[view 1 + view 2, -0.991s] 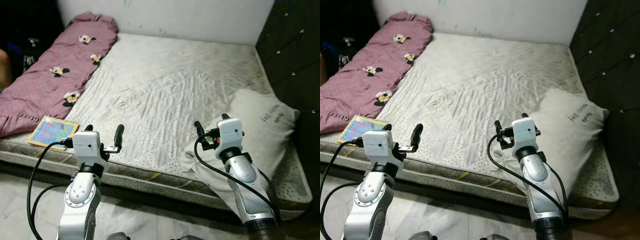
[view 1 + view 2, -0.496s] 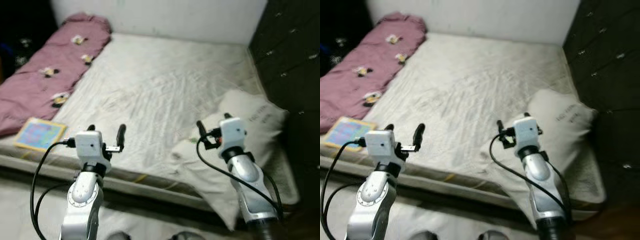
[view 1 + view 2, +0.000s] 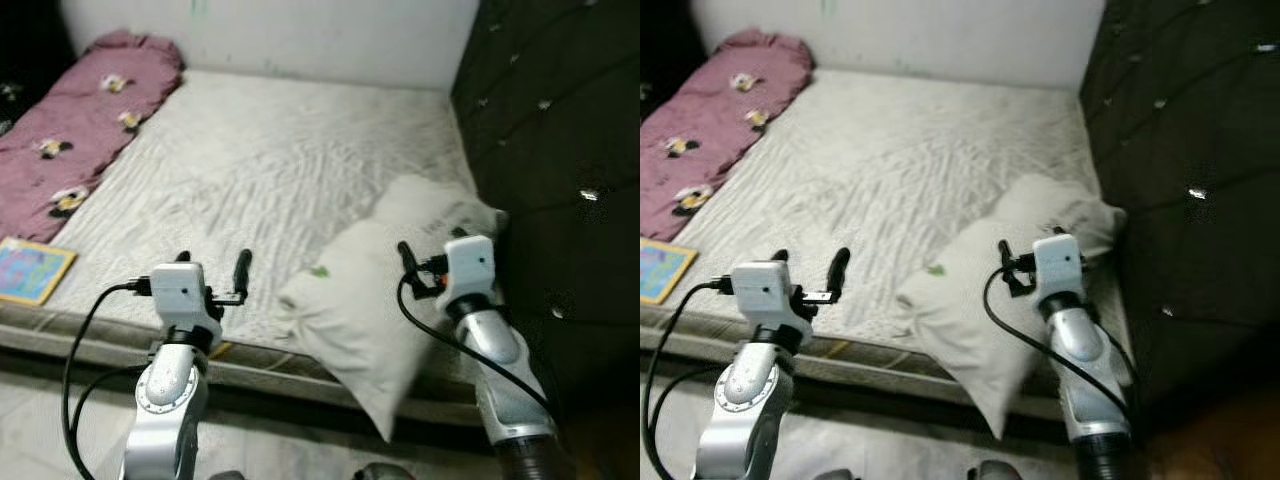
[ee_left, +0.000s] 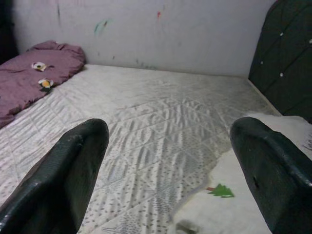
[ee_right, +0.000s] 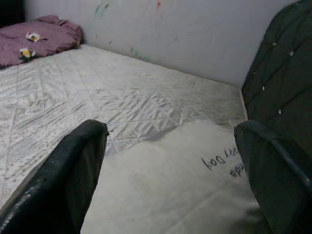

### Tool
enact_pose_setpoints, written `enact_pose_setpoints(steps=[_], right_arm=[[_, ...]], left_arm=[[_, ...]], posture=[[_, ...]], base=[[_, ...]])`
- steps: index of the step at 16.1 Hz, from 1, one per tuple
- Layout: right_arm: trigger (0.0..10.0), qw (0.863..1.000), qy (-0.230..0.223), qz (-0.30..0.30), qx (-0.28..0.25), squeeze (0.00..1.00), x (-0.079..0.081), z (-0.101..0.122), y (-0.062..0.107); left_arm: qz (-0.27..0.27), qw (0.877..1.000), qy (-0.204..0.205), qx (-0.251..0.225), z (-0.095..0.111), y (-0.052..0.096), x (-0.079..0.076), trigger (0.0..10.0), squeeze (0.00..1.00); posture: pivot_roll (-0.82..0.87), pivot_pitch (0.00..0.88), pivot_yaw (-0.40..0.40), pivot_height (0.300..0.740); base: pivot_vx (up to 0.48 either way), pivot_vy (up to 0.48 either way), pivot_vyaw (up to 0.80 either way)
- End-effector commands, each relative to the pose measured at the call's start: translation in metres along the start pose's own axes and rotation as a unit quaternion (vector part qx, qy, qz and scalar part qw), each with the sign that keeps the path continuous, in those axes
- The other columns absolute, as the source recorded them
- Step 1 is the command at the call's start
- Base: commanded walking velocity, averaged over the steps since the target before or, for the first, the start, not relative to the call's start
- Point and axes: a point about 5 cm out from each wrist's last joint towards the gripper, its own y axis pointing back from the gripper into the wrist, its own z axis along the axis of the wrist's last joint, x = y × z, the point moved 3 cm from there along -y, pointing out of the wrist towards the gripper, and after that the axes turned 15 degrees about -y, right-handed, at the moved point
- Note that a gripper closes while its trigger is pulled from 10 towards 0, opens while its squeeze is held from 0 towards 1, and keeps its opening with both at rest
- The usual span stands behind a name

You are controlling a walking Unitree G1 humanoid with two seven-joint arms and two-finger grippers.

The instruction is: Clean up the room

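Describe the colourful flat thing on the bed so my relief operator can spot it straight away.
Start at the bare mattress and follow its near edge to the robot's far left, just below the purple blanket. The book lies flat there: a thin square with a yellowish border and bright blue cover, the only multicoloured item on the pale surface.

A bare quilted mattress (image 3: 270, 170) lies low on a pale floor (image 3: 60, 420), pushed against a scuffed white wall (image 3: 300, 35). A dark tufted headboard (image 3: 560, 150) rises along the right side. Light is dim.
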Motion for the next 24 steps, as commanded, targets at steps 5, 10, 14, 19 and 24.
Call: enact_pose_setpoints(steps=[5,10,14,19,24], right_arm=[[10.0,1.000,-0.006,0.007,-0.003,0.00,0.006,0.004,-0.005],[10.0,1.000,0.008,0.013,-0.010,0.00,0.007,0.009,-0.007],[10.0,0.999,-0.013,0.038,0.031,0.00,0.015,-0.005,-0.011],[10.0,0.989,-0.031,0.131,0.053,0.00,0.034,0.003,-0.028],[10.0,0.986,-0.022,0.159,0.048,0.00,0.036,0.018,-0.045]], left_arm=[[0.010,1.000,-0.009,-0.001,0.001,-0.004,0.005,10.0,0.00],[0.034,0.999,-0.026,-0.011,0.007,-0.007,0.021,10.0,0.00],[0.020,0.999,-0.026,-0.011,0.006,-0.006,0.019,10.0,0.00],[0.002,1.000,-0.015,-0.018,0.008,-0.007,0.013,10.0,0.00],[-0.010,1.000,-0.013,-0.014,0.006,-0.005,0.010,10.0,0.00]], posture=[[-0.06,0.000,-0.015,0.740],[-0.05,0.000,-0.005,0.740],[-0.05,0.000,0.015,0.740],[-0.05,0.000,0.036,0.740],[-0.05,0.000,0.038,0.740]], base=[[0.000,0.000,-0.80],[0.000,0.000,-0.64],[0.000,0.000,0.00],[0.169,0.000,0.00],[0.318,0.000,0.00]])
